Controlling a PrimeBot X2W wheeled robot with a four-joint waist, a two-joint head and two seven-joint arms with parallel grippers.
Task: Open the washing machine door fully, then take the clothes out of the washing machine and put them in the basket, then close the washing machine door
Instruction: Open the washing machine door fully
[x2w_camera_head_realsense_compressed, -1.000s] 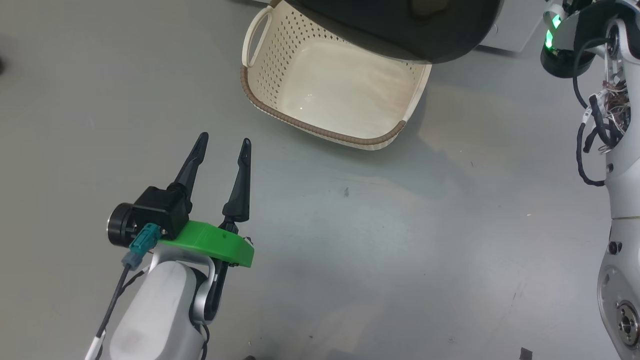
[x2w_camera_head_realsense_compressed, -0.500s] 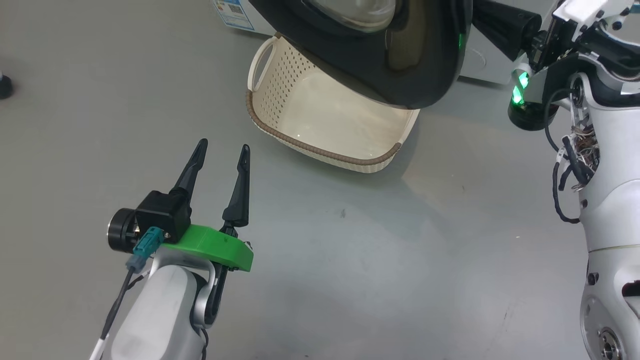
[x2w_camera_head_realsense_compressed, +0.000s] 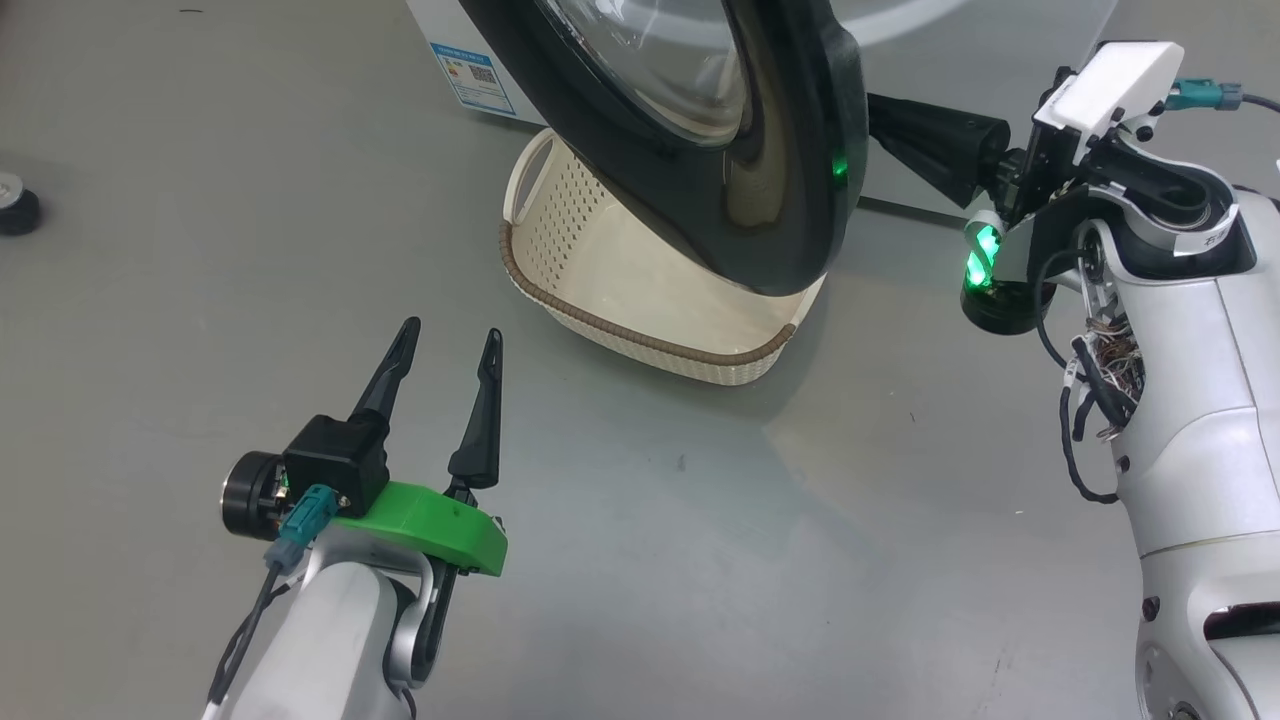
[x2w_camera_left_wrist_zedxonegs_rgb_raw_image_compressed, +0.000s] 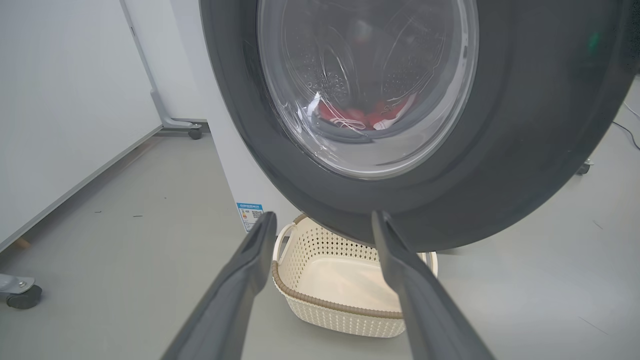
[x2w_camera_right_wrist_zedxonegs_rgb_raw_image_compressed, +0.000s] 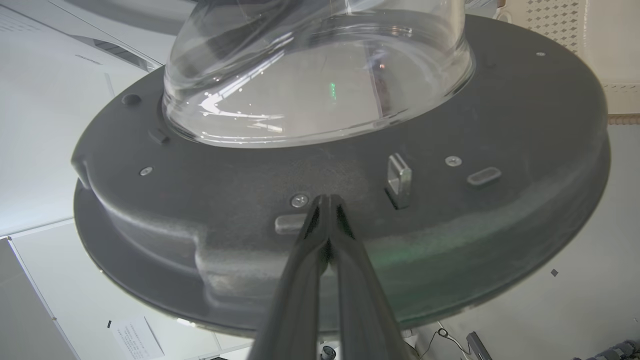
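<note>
The washing machine door (x2w_camera_head_realsense_compressed: 790, 200) stood partly open, its round disc upright and almost edge-on in the head view. The latch edge reached out from the washing machine (x2w_camera_head_realsense_compressed: 470, 70) toward the robot. The glossy outer face was turned to the robot's left, and the glass bowl bulged to its right. Being round, it had no long axis of its own; its plane ran from the hinge side at the cabinet out to the free edge. In the right wrist view, the right gripper (x2w_camera_right_wrist_zedxonegs_rgb_raw_image_compressed: 327, 200) had its 2 fingers pressed together with nothing between them. The tips sat at the door's dark inner face, just beside the latch hook (x2w_camera_right_wrist_zedxonegs_rgb_raw_image_compressed: 398, 177). The step looked like pushing the door wider. Done well, that meant keeping the tips on the plastic rim, off the glass and the hook, and following the hinge arc leftward. The basket (x2w_camera_head_realsense_compressed: 640, 335) sat on the floor under the door's lower edge, so the sweep should pass above it. Red clothes (x2w_camera_left_wrist_zedxonegs_rgb_raw_image_compressed: 360, 117) showed through the window, not yet taken out. The left gripper (x2w_camera_head_realsense_compressed: 451, 330) hung spread and empty over the floor, near that sweep.
</note>
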